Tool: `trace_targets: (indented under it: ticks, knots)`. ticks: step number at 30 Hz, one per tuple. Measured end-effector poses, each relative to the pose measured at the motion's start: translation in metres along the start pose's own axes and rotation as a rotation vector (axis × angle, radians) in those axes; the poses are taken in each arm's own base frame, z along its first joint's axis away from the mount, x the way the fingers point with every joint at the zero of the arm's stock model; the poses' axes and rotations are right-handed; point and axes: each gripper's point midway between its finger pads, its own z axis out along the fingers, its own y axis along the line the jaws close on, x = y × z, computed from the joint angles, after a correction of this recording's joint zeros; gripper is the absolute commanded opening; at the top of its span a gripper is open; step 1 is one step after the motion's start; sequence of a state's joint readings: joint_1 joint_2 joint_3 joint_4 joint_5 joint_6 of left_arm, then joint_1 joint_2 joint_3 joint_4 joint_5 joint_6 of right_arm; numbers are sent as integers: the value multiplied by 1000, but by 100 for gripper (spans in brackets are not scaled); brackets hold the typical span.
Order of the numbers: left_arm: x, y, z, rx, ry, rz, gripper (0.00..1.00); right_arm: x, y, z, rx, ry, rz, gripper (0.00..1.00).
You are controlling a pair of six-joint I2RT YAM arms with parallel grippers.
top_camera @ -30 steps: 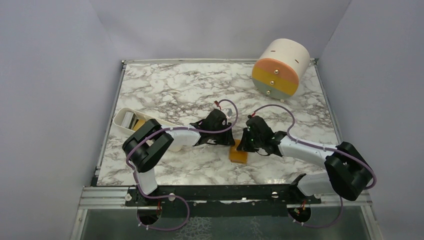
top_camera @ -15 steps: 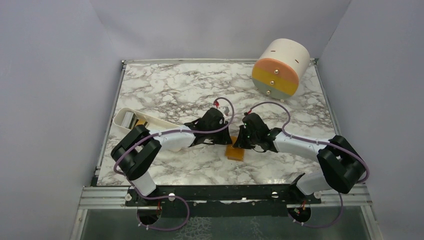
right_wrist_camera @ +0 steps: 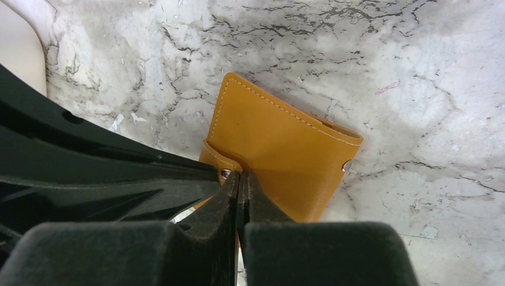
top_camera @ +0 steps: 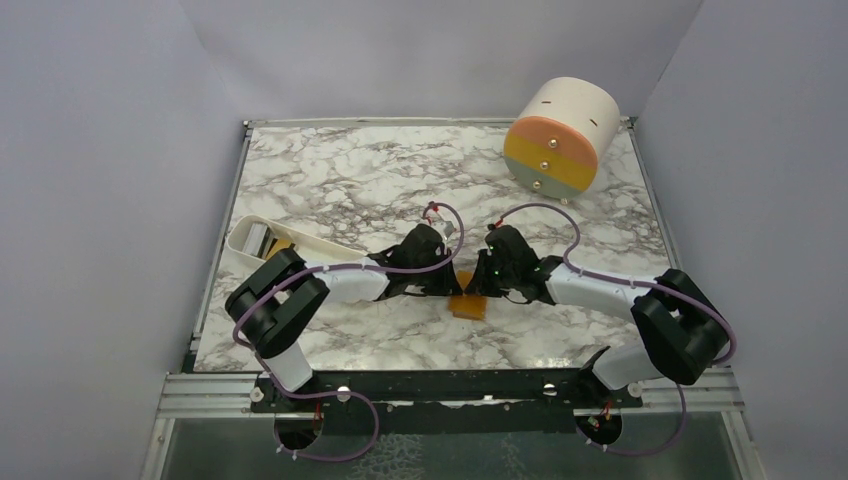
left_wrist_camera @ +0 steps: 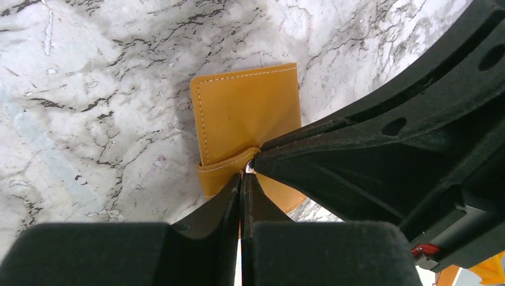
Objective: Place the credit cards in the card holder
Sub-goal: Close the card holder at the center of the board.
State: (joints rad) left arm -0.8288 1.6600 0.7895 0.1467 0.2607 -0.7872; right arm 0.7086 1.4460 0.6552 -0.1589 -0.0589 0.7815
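Observation:
The card holder [top_camera: 468, 306] is a closed orange-tan wallet lying on the marble between my two grippers. It also shows in the left wrist view [left_wrist_camera: 247, 110] and in the right wrist view [right_wrist_camera: 280, 143]. Its strap [left_wrist_camera: 223, 173] with a snap stud wraps over one edge. My left gripper [top_camera: 449, 287] is shut, its tips [left_wrist_camera: 241, 177] at the strap's stud. My right gripper [top_camera: 479, 288] is shut too, its tips [right_wrist_camera: 241, 177] meeting the same strap end from the other side. The credit cards [top_camera: 270, 243], one silver-grey and one orange, lie in the white tray.
The white oblong tray [top_camera: 300, 250] stands at the left edge, partly under my left arm. A big cream-orange drum [top_camera: 560, 135] lies at the back right. A second stud [right_wrist_camera: 347, 165] sits on the wallet's side.
Both grippers have closed in on each other over the wallet's strap. The wallet has slid a little to the left and back.

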Motion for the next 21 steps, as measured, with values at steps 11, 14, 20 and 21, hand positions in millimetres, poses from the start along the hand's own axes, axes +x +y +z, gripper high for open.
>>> trace_targets:
  ticks: [11, 14, 20, 21]
  knots:
    - [-3, 2, 7, -5, 5, -18, 1, 1, 0, 1, -27, -16, 3, 1]
    - [-6, 3, 9, -15, 15, -21, 0, 0, 1, 1, -29, -23, 3, 1]
    - [-12, 6, 13, -58, 37, -22, 0, -3, -2, 4, -25, -38, 8, 1]
    - [-12, 6, 13, -65, 44, -20, 0, -2, -3, 5, -23, -36, 10, 1]
